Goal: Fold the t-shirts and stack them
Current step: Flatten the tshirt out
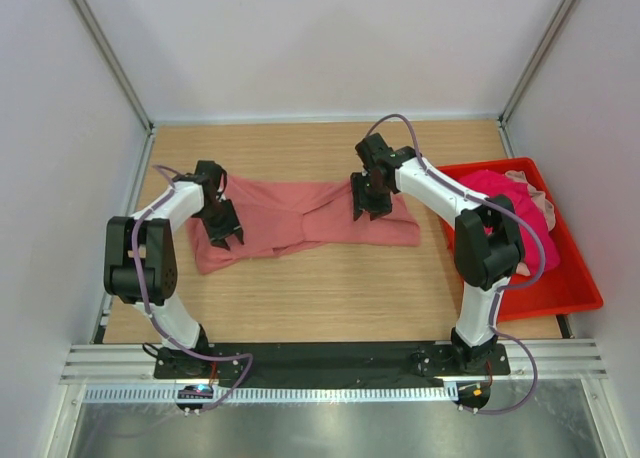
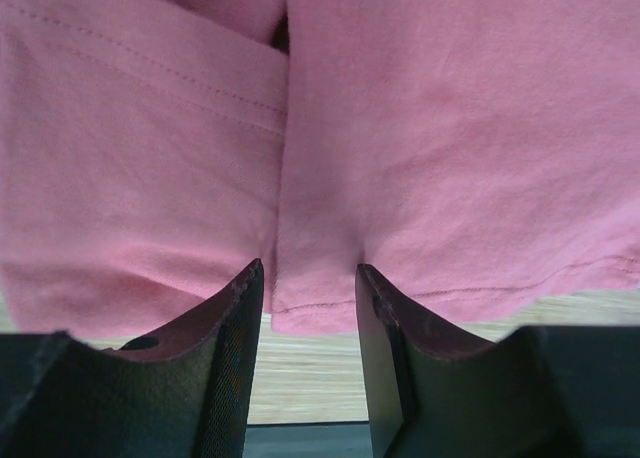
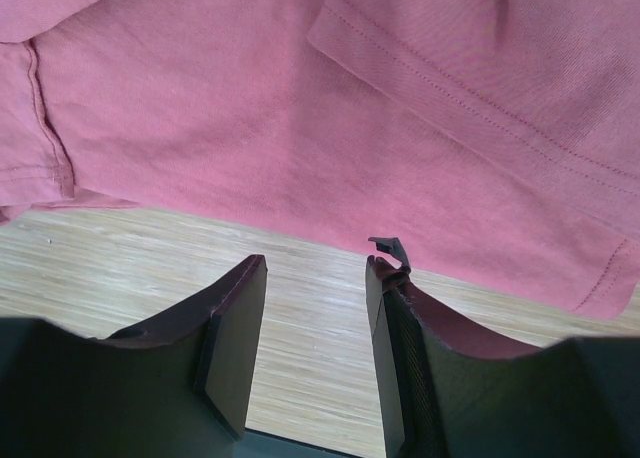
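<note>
While the left gripper (image 1: 225, 236) and right gripper (image 1: 368, 210) stand open-jawed, the salmon t-shirt (image 1: 290, 216) lies spread, folds crossing midway.

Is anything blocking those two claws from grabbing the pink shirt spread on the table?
Nothing visible does. The left gripper sits at the hem of the salmon shirt. Only air separates the right gripper from the cloth.
</note>
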Action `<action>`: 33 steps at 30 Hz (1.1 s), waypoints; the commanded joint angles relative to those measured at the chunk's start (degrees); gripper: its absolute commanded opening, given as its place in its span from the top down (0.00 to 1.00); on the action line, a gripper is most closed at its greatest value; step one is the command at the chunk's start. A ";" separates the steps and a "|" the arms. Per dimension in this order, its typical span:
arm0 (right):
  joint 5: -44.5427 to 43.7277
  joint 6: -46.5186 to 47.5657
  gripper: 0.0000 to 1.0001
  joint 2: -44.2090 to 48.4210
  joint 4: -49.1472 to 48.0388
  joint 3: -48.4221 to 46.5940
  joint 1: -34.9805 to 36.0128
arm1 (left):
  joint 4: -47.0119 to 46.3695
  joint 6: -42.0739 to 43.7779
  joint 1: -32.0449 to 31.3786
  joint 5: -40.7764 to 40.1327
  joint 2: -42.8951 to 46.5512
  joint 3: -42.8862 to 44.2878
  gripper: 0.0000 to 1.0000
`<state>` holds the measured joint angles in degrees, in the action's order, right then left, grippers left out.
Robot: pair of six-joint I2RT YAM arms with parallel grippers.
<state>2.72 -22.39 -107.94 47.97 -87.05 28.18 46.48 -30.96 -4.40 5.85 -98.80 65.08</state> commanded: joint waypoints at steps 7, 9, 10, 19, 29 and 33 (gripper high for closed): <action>0.09 0.33 0.49 0.36 -0.77 -3.12 0.38 | -4.03 0.29 0.27 4.17 0.28 -1.36 0.66; 0.35 0.16 0.50 0.45 -1.29 -3.30 0.38 | -3.85 0.11 0.36 4.26 0.45 -1.36 0.70; 0.35 0.16 0.50 0.54 -1.56 -3.39 0.38 | -3.50 0.02 0.27 3.91 1.06 -1.27 0.77; -8.84 -3.36 0.47 -6.92 0.98 -11.81 0.38 | -1.39 -1.20 0.27 3.55 4.32 -1.01 1.00; -15.03 -3.45 0.52 -17.47 2.22 -21.41 0.82 | -0.95 -1.56 0.36 5.67 7.13 -2.15 1.00; -13.10 -3.53 0.54 -19.59 1.79 -23.17 0.82 | -0.86 -1.73 0.36 6.28 7.66 -2.15 1.00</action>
<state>-9.58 -25.67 -127.55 49.93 -107.02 28.53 44.91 -32.56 -4.40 10.39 -93.34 63.29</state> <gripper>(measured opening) 0.465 0.004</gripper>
